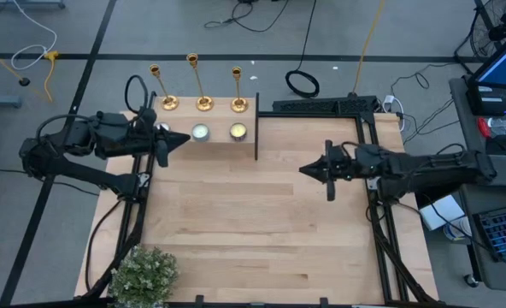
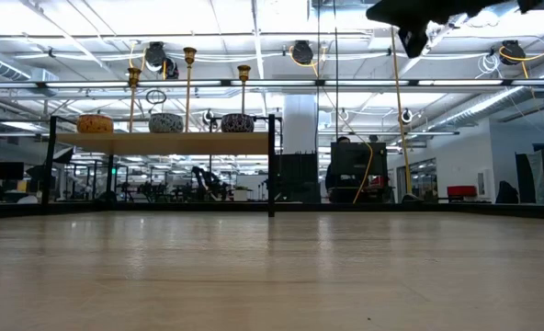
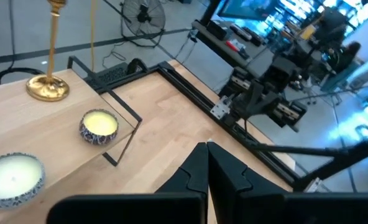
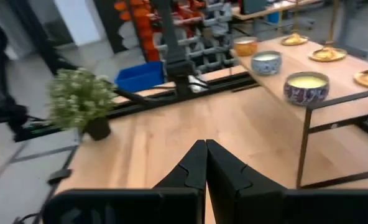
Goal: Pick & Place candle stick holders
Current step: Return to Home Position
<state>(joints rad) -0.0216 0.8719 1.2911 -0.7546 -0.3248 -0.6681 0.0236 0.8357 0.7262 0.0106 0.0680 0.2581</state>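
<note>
Three gold candle stick holders (image 1: 204, 103) stand upright on their round bases in a row on a raised wooden shelf (image 1: 219, 120) at the table's far left. In the low view they (image 2: 189, 83) rise above the shelf. My left gripper (image 1: 185, 139) hovers shut by the shelf's near edge, close to the candles; in its wrist view the nearest holder's base (image 3: 47, 87) shows. My right gripper (image 1: 304, 169) is shut in the air over the table's middle right, pointing toward the left edge, with nothing in it.
Small round candles (image 1: 201, 132) (image 1: 238, 132) sit on the shelf in front of the holders. The shelf's black metal frame (image 1: 256, 128) stands on the tabletop. A potted plant (image 1: 142, 274) is at the near left corner. Bare wood (image 1: 261, 231) spreads between the arms.
</note>
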